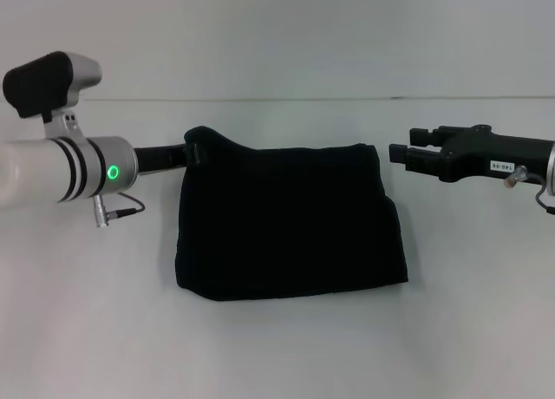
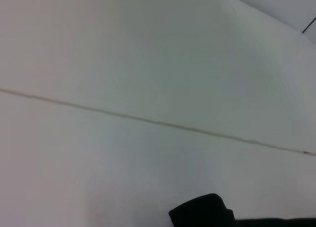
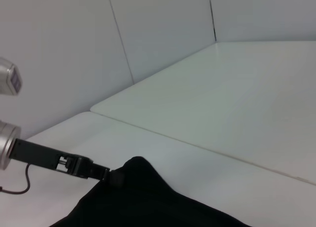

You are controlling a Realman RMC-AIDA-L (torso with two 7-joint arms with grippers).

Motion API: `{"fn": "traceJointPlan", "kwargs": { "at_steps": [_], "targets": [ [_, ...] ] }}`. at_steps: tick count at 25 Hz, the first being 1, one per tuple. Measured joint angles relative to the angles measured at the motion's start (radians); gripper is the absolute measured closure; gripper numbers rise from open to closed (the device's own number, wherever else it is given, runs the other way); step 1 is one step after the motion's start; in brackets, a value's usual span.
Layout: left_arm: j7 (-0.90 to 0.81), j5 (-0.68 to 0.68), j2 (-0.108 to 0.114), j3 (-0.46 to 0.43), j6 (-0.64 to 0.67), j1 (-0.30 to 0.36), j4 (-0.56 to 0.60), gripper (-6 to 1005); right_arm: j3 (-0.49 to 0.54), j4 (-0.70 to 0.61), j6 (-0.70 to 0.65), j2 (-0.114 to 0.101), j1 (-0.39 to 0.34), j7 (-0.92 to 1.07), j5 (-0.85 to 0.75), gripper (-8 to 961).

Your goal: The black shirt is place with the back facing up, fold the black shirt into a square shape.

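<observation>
The black shirt (image 1: 286, 225) lies folded into a rough rectangle in the middle of the white table. My left gripper (image 1: 195, 152) is at its far left corner, shut on a bump of cloth that is lifted a little off the table. The right wrist view shows that gripper (image 3: 111, 176) pinching the raised corner of the shirt (image 3: 148, 197). A bit of the black cloth (image 2: 202, 213) shows in the left wrist view. My right gripper (image 1: 395, 152) is open and empty, just right of the shirt's far right corner, not touching it.
The white table (image 1: 277, 347) extends around the shirt on all sides. A seam (image 1: 277, 100) runs across behind the shirt. A thin cable (image 1: 121, 210) hangs from my left wrist. Pale walls stand behind the table (image 3: 163, 34).
</observation>
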Motion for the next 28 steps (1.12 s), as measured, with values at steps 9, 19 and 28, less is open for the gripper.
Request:
{"fn": "traceJointPlan", "kwargs": {
  "at_steps": [9, 19, 28],
  "targets": [
    [0.009, -0.002, 0.018, 0.0, 0.005, -0.041, 0.002, 920, -0.012, 0.0, 0.004, 0.009, 0.009, 0.0, 0.0, 378],
    [0.017, -0.002, 0.018, 0.0, -0.03, -0.046, 0.001, 867, -0.048, 0.001, 0.034, 0.018, 0.023, 0.0, 0.0, 374],
    [0.067, -0.002, 0.01, 0.0, -0.1, -0.025, 0.005, 820, -0.054, 0.002, 0.037, 0.018, 0.027, 0.0, 0.0, 372]
  ]
}}
